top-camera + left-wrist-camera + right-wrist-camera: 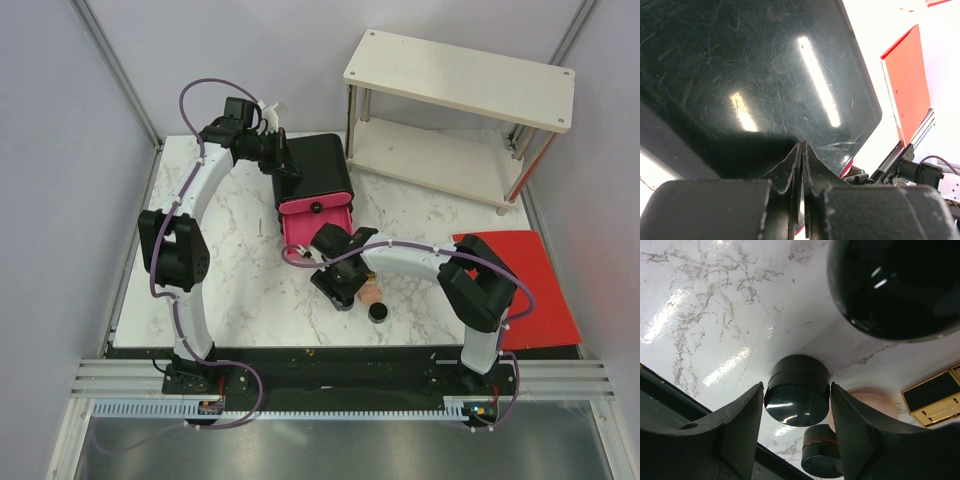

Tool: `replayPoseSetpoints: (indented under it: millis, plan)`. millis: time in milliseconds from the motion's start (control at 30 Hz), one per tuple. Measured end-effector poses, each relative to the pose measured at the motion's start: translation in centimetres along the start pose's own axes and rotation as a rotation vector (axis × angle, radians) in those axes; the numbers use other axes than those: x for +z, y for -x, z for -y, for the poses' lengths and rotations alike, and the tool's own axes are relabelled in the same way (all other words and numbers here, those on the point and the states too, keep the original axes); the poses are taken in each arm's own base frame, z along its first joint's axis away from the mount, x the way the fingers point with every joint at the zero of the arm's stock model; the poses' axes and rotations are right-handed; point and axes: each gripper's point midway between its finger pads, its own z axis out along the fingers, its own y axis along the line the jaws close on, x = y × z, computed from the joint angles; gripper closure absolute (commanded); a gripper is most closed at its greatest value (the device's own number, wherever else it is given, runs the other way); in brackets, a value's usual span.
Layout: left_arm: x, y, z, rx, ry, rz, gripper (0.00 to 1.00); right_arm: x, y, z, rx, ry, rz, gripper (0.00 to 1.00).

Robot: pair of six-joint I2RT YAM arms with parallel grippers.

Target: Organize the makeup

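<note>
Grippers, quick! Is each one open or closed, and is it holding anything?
Left gripper: closed, holding nothing.
Right gripper: closed on a black jar.

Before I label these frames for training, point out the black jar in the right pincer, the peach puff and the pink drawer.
black jar [796,400]: right wrist view, glossy round face.
peach puff [871,402]: right wrist view, upper rim.
pink drawer [298,228]: top external view, pink body.
</note>
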Motion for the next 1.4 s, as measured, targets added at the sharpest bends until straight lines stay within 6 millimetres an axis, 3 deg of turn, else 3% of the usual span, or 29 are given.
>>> replayPoseSetpoints:
  millis: [133, 200, 300, 667, 1000, 1100, 1167, 1300, 1400]
  plan:
    - [0.0, 0.0, 0.0, 0.000, 0.000, 0.000, 0.91, 0.4, 0.1, 0.2, -0.008, -0.048, 0.014, 0.53]
    - [0.0, 0.0, 0.0, 0.000, 0.000, 0.000, 0.91, 0.4, 0.1, 0.2, -0.009, -0.063, 0.018, 0.75]
    - [0.0, 0.0, 0.0, 0.000, 0.000, 0.000, 0.91, 0.4, 0.2, 0.3, -0.003, -0.079, 0.023, 0.93]
    - [0.0, 0.0, 0.0, 0.000, 0.000, 0.000, 0.91, -0.4, -0.9, 0.5, -0.017, -0.125, -0.005, 0.95]
    - [0.1, 0.2, 0.0, 0.002, -0.001, 0.002, 0.91, -4.6, -0.3, 0.5, -0.039, -0.147, 0.048, 0.95]
    - [0.1, 0.3, 0.0, 0.003, -0.001, 0.004, 0.91, -6.2, 1.1, 0.6, -0.051, -0.165, 0.095, 0.95]
    - [0.1, 0.3, 0.0, 0.003, -0.001, 0.003, 0.91, -7.7, 3.2, 0.7, -0.061, -0.185, 0.154, 0.95]
    - [0.1, 0.3, 0.0, 0.003, -0.002, 0.003, 0.91, -11.3, 8.5, 0.4, -0.081, -0.208, 0.304, 0.95]
    - [0.1, 0.3, 0.0, 0.003, -0.002, 0.004, 0.91, -12.7, 12.1, 0.1, -0.086, -0.215, 0.387, 0.94]
